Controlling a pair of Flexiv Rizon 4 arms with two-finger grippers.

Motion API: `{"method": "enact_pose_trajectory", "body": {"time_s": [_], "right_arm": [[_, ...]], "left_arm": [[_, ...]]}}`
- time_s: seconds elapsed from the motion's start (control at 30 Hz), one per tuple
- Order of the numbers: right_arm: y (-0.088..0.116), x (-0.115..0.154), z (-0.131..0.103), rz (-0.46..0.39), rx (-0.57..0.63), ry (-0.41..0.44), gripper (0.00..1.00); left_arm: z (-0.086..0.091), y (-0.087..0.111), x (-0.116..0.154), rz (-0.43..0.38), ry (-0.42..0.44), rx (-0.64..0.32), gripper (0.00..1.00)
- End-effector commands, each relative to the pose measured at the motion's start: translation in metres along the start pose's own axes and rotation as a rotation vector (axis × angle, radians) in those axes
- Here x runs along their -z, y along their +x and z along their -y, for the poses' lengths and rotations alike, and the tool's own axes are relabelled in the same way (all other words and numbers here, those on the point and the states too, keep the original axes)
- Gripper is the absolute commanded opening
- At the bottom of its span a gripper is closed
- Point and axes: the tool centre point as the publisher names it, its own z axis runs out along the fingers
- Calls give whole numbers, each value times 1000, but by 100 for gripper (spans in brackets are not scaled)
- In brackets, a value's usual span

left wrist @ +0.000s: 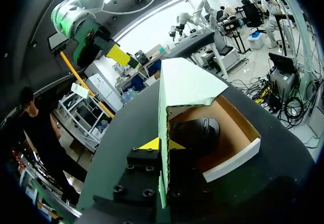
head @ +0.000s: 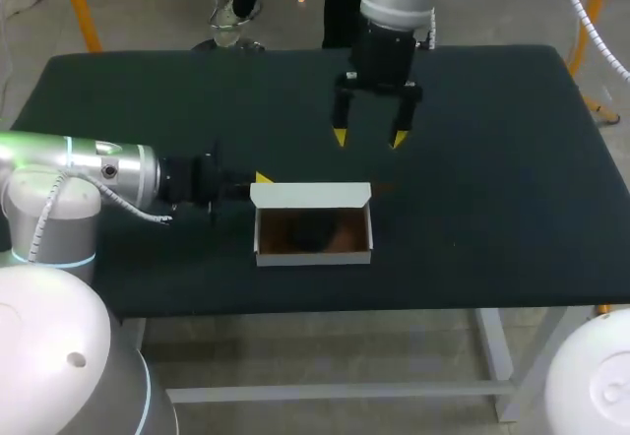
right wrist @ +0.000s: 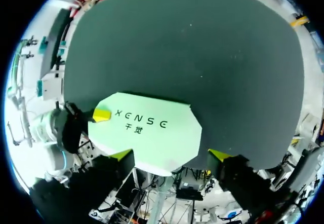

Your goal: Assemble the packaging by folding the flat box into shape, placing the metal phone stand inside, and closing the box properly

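Box (head: 313, 254) of white card, brown inside, sits open on the dark table (head: 492, 209), with the black metal phone stand (left wrist: 195, 133) lying in it. At the box's far side the lid flap (head: 310, 195) stands upright. The left gripper (left wrist: 163, 144) is at the box's left end, its yellow tips pressed on either face of that flap. The right gripper (head: 369, 140) hangs beyond the box's far side, well apart from it, with its fingers spread and nothing between them.

As I judge it, closing is what remains. The flap is thin card pinched at one end only, so swinging it down may twist or crease it. The box looks light, and nothing steadies its right end, so it could skid. The stand may also ride high and block the lid.

The tabletop is matte and flat, stretching wide beyond the box's far side and right end, so the free arm should have room to brace it.
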Motion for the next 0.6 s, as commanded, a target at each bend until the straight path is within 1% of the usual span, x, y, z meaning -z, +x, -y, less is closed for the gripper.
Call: {"method": "enact_pose_trajectory", "body": {"time_s": [0.03, 0.1, 0.13, 0.2, 0.6], "right_arm": [[-11, -2, -2, -71, -116, 52, 100], [-14, -5, 1, -101, -157, 61, 100], [-15, -8, 3, -146, -173, 75, 100], [-16, -15, 5, -193, -180, 108, 100], [-16, -15, 5, -193, -180, 108, 100]], "left_arm": [[-2, 6, 0, 9, 2, -3, 0], [-2, 7, 0, 10, 1, -5, 0], [-2, 8, 0, 10, 1, -6, 0], [-2, 8, 0, 11, 2, -7, 0], [-4, 10, -2, 17, 22, -30, 0]]}}
